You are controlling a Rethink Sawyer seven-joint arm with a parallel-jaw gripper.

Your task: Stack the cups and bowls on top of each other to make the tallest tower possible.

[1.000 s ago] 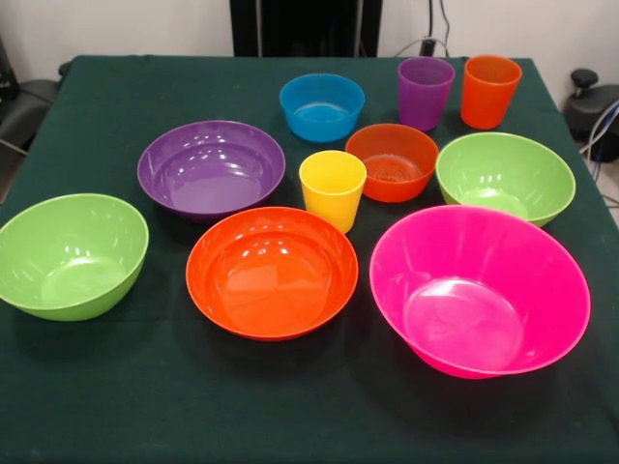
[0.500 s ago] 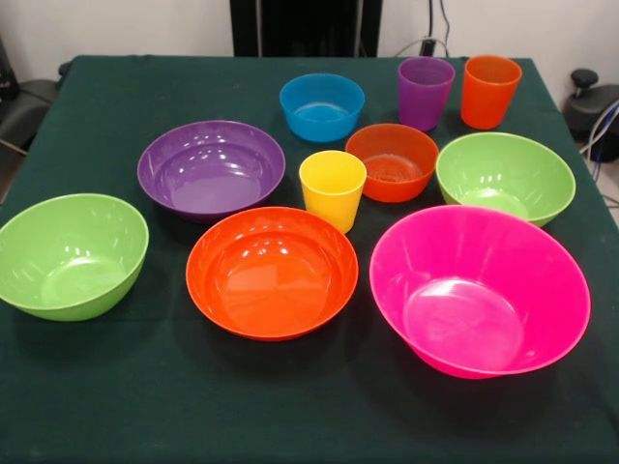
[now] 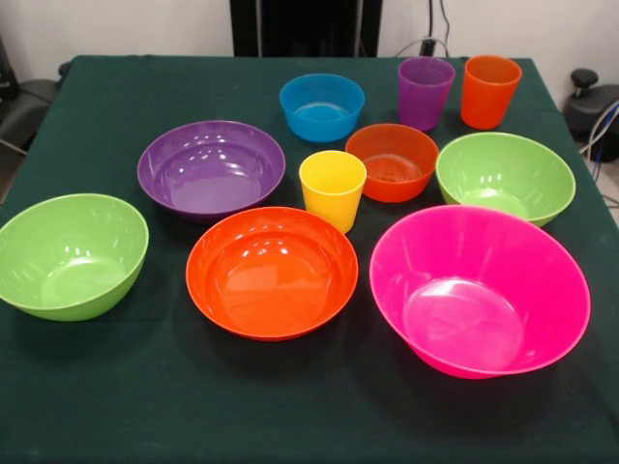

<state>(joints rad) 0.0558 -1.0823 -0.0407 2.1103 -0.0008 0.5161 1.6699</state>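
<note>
Front view, the only one: nothing is stacked yet. Around the yellow cup, the huge pink bowl lies at four o'clock, the large orange bowl at seven, the purple bowl at nine. The gripper is out of sight, so its grasp can't be told. The first step is probably choosing a base.

**Robot pose, front view**

Only the black pedestal shows, upright at the far side of the surface, centred along the top edge. No link of the red and black arm, no wrist and no jaws reach down into the frame, so their pose and state cannot be read
</note>
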